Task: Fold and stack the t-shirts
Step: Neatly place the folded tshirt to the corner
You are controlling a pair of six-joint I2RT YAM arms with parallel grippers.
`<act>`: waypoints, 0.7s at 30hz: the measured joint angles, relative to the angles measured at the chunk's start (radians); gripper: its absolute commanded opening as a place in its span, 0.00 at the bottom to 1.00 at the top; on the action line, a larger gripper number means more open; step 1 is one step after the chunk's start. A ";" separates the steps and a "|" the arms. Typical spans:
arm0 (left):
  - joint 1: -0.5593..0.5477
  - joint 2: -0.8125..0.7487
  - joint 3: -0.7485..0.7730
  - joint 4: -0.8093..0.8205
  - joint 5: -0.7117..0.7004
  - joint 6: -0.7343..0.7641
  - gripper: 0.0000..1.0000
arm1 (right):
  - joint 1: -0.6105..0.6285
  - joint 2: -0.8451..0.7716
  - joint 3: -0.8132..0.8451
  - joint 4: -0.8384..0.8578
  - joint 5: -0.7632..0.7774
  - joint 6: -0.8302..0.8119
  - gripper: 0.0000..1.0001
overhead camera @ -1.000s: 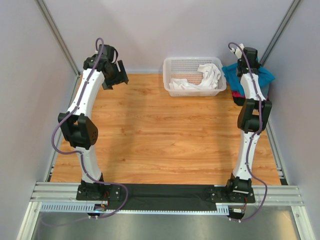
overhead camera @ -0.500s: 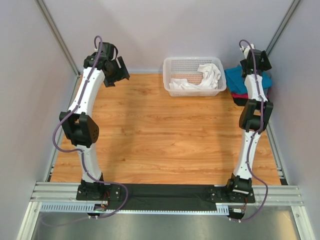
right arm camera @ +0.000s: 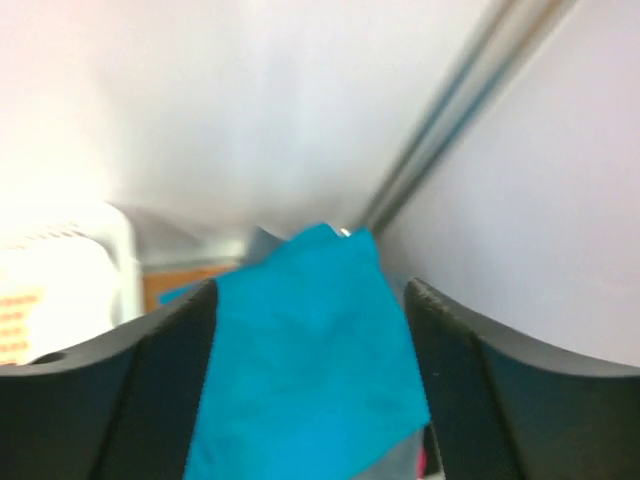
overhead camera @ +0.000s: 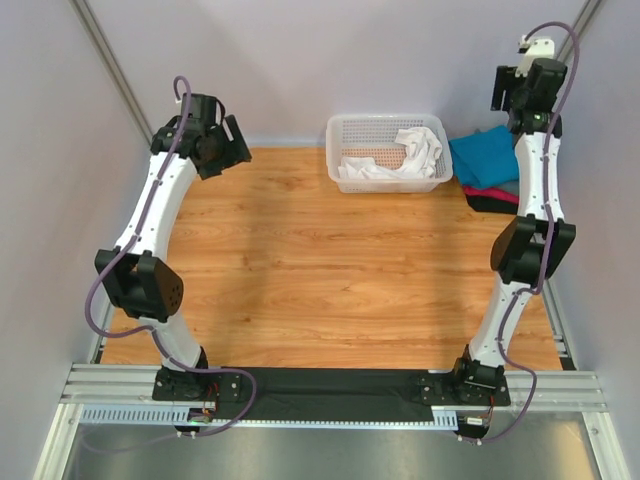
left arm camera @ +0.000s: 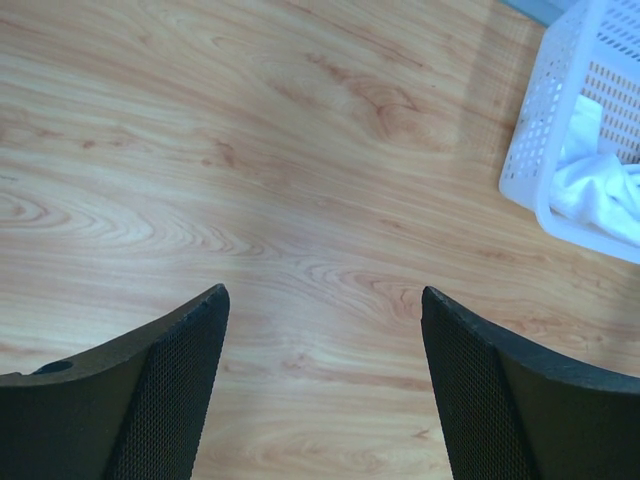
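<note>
A folded teal-blue t-shirt (overhead camera: pixel 487 155) tops a stack at the table's far right, with a red-pink edge (overhead camera: pixel 497 192) and a black one (overhead camera: pixel 490 204) showing beneath it. My right gripper (overhead camera: pixel 512 92) hangs high above that stack, open. In the right wrist view the teal t-shirt (right arm camera: pixel 310 370) lies below, seen between the spread fingers of that gripper (right arm camera: pixel 310 285), with a grey layer (right arm camera: pixel 395 462) under it. A crumpled white t-shirt (overhead camera: pixel 415 150) lies in the basket. My left gripper (overhead camera: pixel 228 150) hovers open over bare wood at the far left, nothing between its fingers (left arm camera: pixel 322 295).
The white lattice basket (overhead camera: pixel 385 125) stands at the back centre; its corner (left arm camera: pixel 545 110) shows at the right of the left wrist view with white cloth (left arm camera: pixel 600 190) inside. Grey walls close in the table on both sides and behind. A black mat (overhead camera: pixel 330 392) lies between the arm bases.
My right gripper has opened, let go of the teal t-shirt and risen toward the back right corner, leaving it folded on the stack. The left arm has swung slightly left.
</note>
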 measured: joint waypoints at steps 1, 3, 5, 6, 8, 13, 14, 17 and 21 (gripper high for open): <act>0.000 -0.016 -0.016 0.009 0.000 0.000 0.84 | 0.000 -0.015 0.001 0.009 -0.022 0.037 0.65; 0.000 -0.045 -0.049 0.033 -0.001 0.001 0.84 | 0.002 -0.016 0.009 0.019 -0.042 0.093 0.58; 0.000 -0.074 -0.092 0.056 -0.004 0.001 0.84 | 0.003 0.023 0.035 0.013 -0.039 0.137 0.50; 0.000 -0.089 -0.117 0.068 -0.005 0.001 0.84 | 0.003 0.048 0.040 0.010 -0.034 0.155 0.47; 0.000 -0.113 -0.158 0.079 -0.009 0.000 0.84 | 0.002 0.099 0.039 -0.006 -0.018 0.180 0.44; 0.000 -0.157 -0.235 0.108 -0.019 -0.003 0.84 | -0.002 0.189 -0.030 -0.027 0.005 0.191 0.43; 0.000 -0.162 -0.244 0.111 -0.020 -0.003 0.84 | -0.002 0.204 -0.035 -0.033 0.005 0.191 0.43; 0.000 -0.176 -0.267 0.118 -0.026 -0.001 0.84 | -0.006 0.235 -0.041 -0.039 0.009 0.191 0.43; 0.000 -0.186 -0.276 0.121 -0.036 0.016 0.85 | -0.012 0.250 -0.030 -0.050 0.021 0.199 0.50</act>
